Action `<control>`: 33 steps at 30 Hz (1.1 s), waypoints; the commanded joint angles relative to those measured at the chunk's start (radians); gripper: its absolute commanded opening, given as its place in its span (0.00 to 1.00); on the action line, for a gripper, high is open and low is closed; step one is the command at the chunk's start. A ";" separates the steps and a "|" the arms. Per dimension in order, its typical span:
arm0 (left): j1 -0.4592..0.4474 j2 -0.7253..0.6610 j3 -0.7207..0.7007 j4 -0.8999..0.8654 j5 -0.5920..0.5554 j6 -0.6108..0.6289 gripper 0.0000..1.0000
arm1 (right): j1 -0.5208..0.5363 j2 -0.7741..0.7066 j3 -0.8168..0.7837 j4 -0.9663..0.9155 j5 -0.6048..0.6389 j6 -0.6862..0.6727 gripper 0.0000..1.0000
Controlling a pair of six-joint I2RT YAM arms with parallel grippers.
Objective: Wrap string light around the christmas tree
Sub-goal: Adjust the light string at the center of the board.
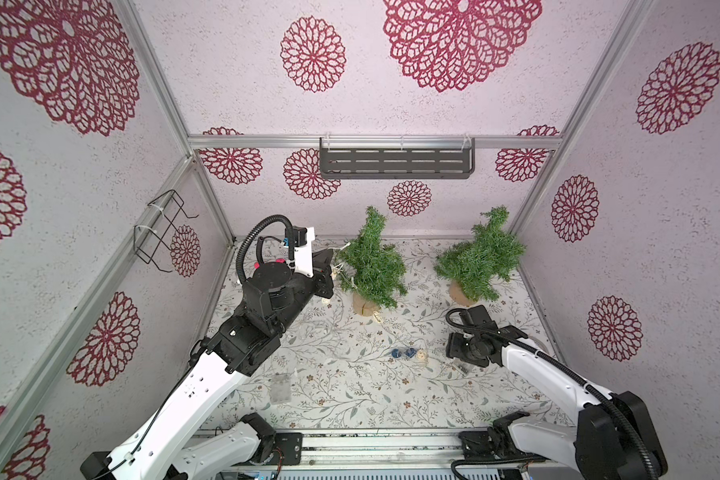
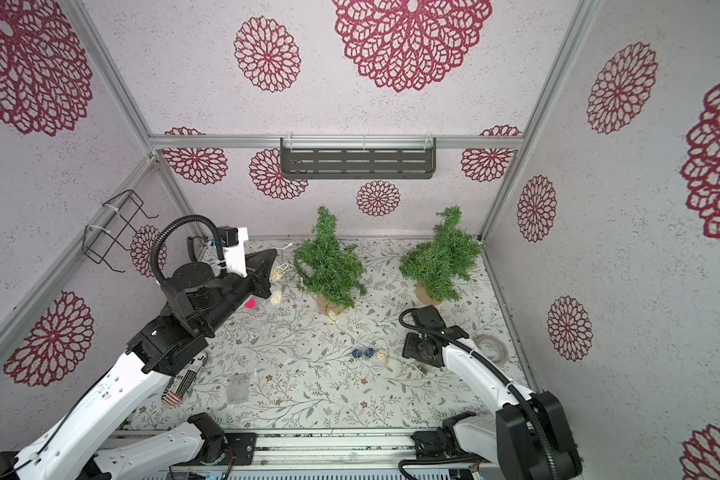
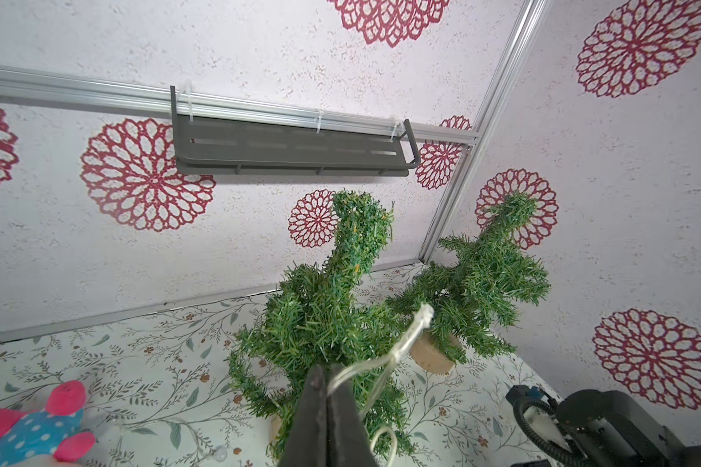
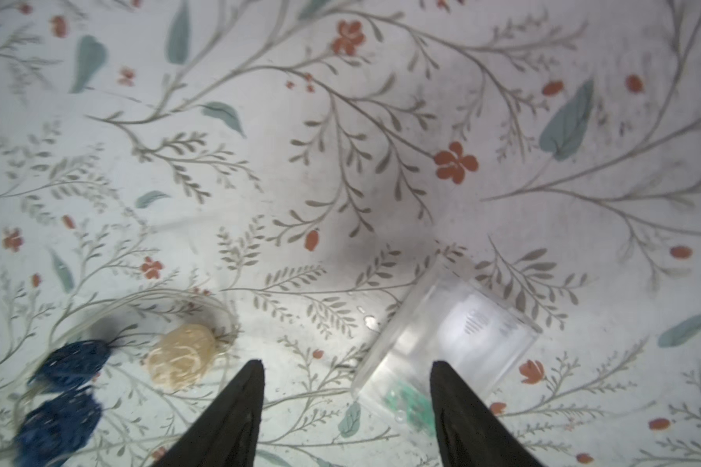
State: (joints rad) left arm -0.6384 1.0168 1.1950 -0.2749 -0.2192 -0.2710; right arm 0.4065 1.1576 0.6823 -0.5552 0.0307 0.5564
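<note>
Two small green christmas trees on wooden bases stand at the back of the table: the left tree (image 1: 373, 262) (image 3: 320, 319) and the right tree (image 1: 481, 257). The string light (image 3: 397, 347) is a thin clear wire with small bulbs. It hangs in loops beside the left tree (image 1: 344, 276) and trails past its base to a cream wicker ball (image 1: 422, 355) (image 4: 181, 356) and blue balls (image 1: 404, 353). My left gripper (image 1: 330, 254) (image 3: 328, 370) is shut on the wire, just left of the left tree. My right gripper (image 4: 345, 364) is open, low over the table, with a clear plastic box (image 4: 450, 339) partly between its fingers.
A pink and blue plush toy (image 3: 33, 424) lies at the back left. A tape roll (image 2: 491, 349) sits near the right wall, a clear bag (image 1: 281, 384) at front left, and a printed can (image 2: 184, 382) under my left arm. A grey shelf (image 1: 395, 160) hangs on the back wall, a wire rack (image 1: 163, 230) on the left.
</note>
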 commanded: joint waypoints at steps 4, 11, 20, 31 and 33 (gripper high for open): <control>0.005 0.004 0.028 -0.006 -0.008 0.031 0.00 | 0.186 -0.003 0.068 0.094 -0.039 -0.139 0.71; 0.005 0.016 0.029 -0.007 0.005 0.017 0.00 | 0.215 0.109 0.045 0.125 -0.082 -0.084 0.66; 0.008 -0.047 0.062 -0.029 -0.147 0.101 0.00 | 0.199 0.193 0.004 0.030 0.077 -0.020 0.50; 0.009 -0.076 0.028 0.009 -0.177 0.085 0.00 | 0.108 0.141 0.010 -0.113 0.218 -0.008 0.61; 0.008 -0.076 0.025 0.008 -0.176 0.085 0.00 | 0.082 0.124 0.006 -0.112 0.204 -0.018 0.65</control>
State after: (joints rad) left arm -0.6365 0.9527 1.2274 -0.2924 -0.3786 -0.2020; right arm 0.5175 1.3266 0.6819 -0.6086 0.1841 0.5396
